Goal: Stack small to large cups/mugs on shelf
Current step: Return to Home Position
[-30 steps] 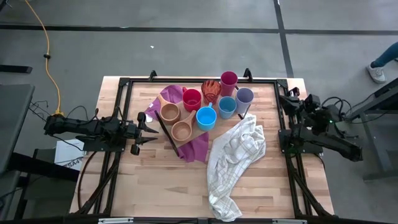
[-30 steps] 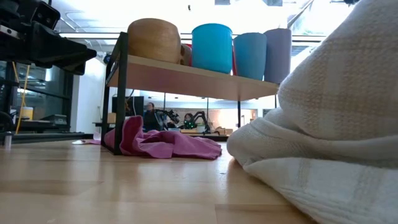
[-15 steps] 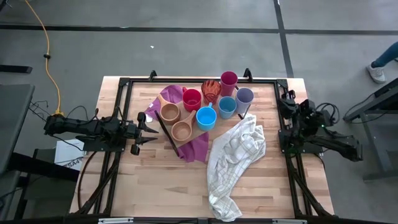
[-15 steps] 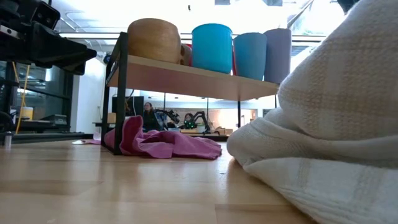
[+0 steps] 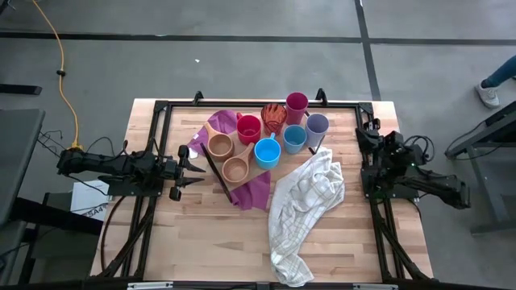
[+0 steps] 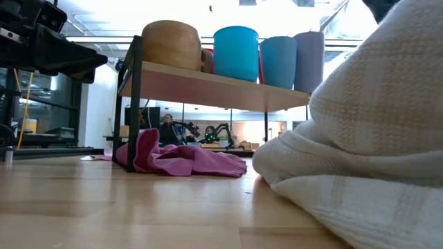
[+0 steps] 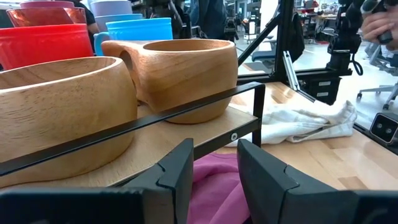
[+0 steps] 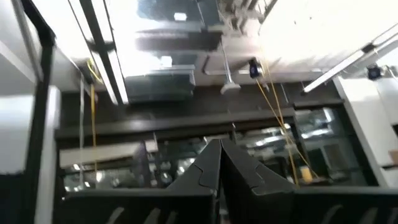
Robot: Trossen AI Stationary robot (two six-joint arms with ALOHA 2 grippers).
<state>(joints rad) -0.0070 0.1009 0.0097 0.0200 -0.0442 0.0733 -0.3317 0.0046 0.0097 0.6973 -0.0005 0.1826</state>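
Left gripper (image 7: 214,152) parted beside shelf (image 6: 208,84) edge; right gripper (image 8: 219,149) closed, well clear.

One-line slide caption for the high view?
Cups and mugs grouped on the shelf; left hand and right hand at opposite table edges.

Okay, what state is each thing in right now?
Left gripper, open, empty.
Right gripper, shut, empty.
Shelf, standing, loaded.
Cups, upright on it, side by side, not nested.
Purple cloth, crumpled under it.
White towel, bunched up.
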